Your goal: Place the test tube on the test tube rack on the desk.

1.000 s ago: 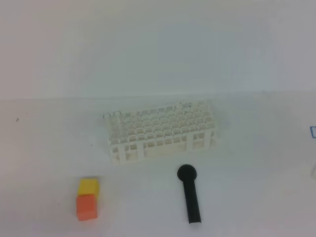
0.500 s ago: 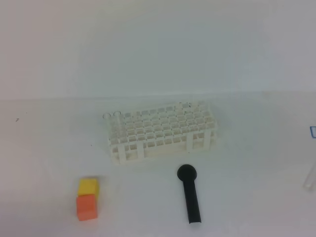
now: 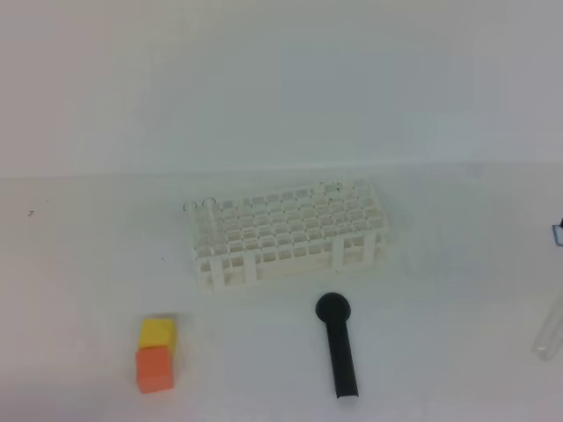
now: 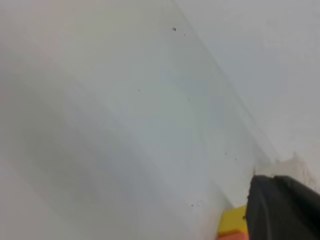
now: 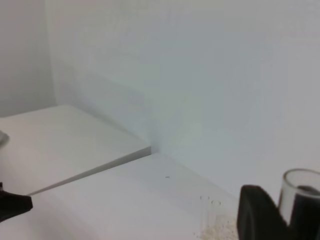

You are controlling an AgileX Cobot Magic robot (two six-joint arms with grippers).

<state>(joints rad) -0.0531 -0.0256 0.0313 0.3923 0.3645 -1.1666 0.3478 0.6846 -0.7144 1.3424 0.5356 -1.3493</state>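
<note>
Exterior high view: the test tube rack [image 3: 288, 232] stands on the white table [image 3: 79, 264] near the middle, long side facing me. Just near of it lies a black cylinder with a round head [image 3: 338, 343], head toward the rack. To the near left, a yellow block [image 3: 157, 331] sits touching an orange block [image 3: 154, 368].

At the far right edge of that view the test tube [image 3: 549, 330] hangs nearly upright, its lower end above the table, well apart from the rack. In my right wrist view the tube's open rim [image 5: 301, 192] sits between the dark fingers [image 5: 257, 215] of my right gripper [image 5: 287, 220], which is clamped on it.

My left gripper is closed with nothing in it; my left wrist view shows only one dark finger [image 4: 282, 210] at the corner, near the yellow block.
</note>
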